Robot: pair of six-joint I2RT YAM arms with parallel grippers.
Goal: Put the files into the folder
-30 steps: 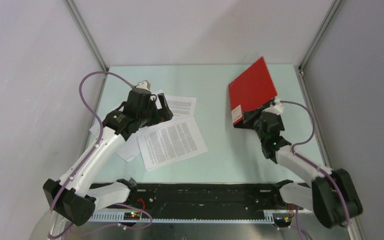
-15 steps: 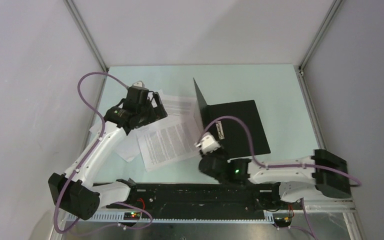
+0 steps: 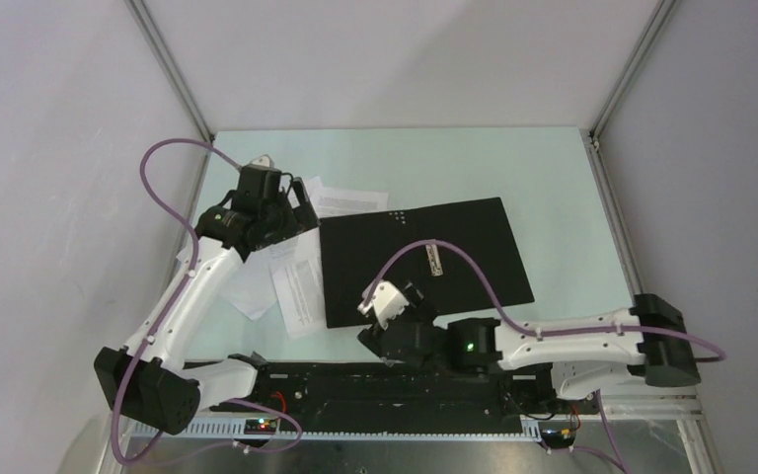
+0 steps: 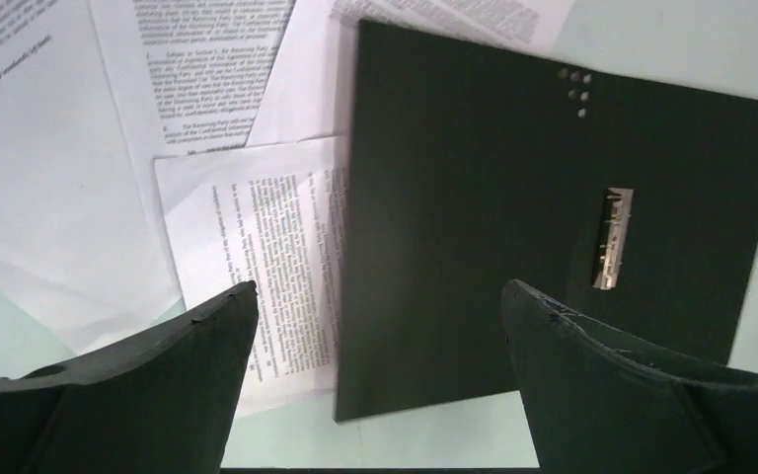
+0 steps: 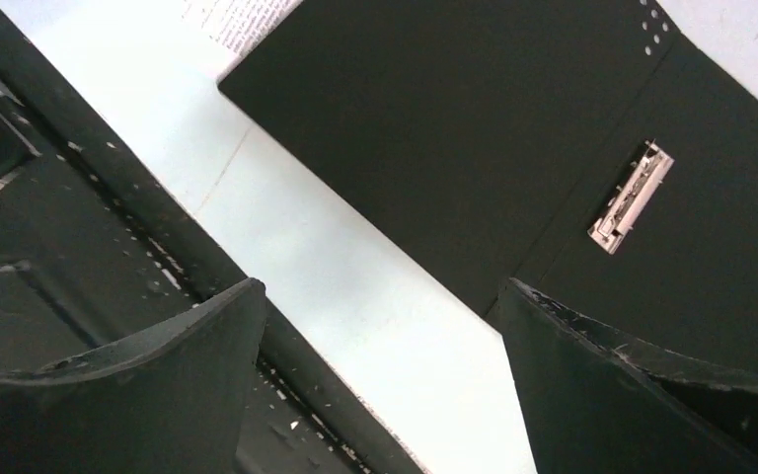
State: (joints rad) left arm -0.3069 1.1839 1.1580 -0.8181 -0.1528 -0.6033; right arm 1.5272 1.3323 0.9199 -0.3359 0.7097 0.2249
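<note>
1. Left claw: jaws wide, nothing between them. It hangs above the worktop at the folder's 10 o'clock and looks down on the line where paper meets folder.
2. Right claw: jaws also wide and empty. It sits low at the near edge, off the folder's 7 o'clock corner and apart from it.
3. Folder: lies open and flat mid-worktop, black inside up, no red showing. A metal clip sits on the right leaf, just beside the fold. The left leaf rests on top of some of the paper.
4. Files: loose printed sheets fanned at the folder's 9 o'clock, none of them inside.
   - At least one sheet runs under the left leaf.
   - Another pokes out past the 11 o'clock corner.
   - The sheet count cannot be told, since they overlap.
5. Step in hand, as I read it: the folder is opened and loading has not begun. Both claws are free, and the left one is better placed for the paper.
6. The next move likely calls for:
   - The left claw to come down on an exposed sheet edge at 9 o'clock. The sheets are thin and lie flat, so it needs a shallow pinch or a slide to lift a corner.
   - The sheets to be drawn clear of the left leaf, then carried toward 3 o'clock onto the black face.
   - Care with drag. A sheet pulled from under the leaf may shift the folder, so the right claw could steady the near edge.
</note>
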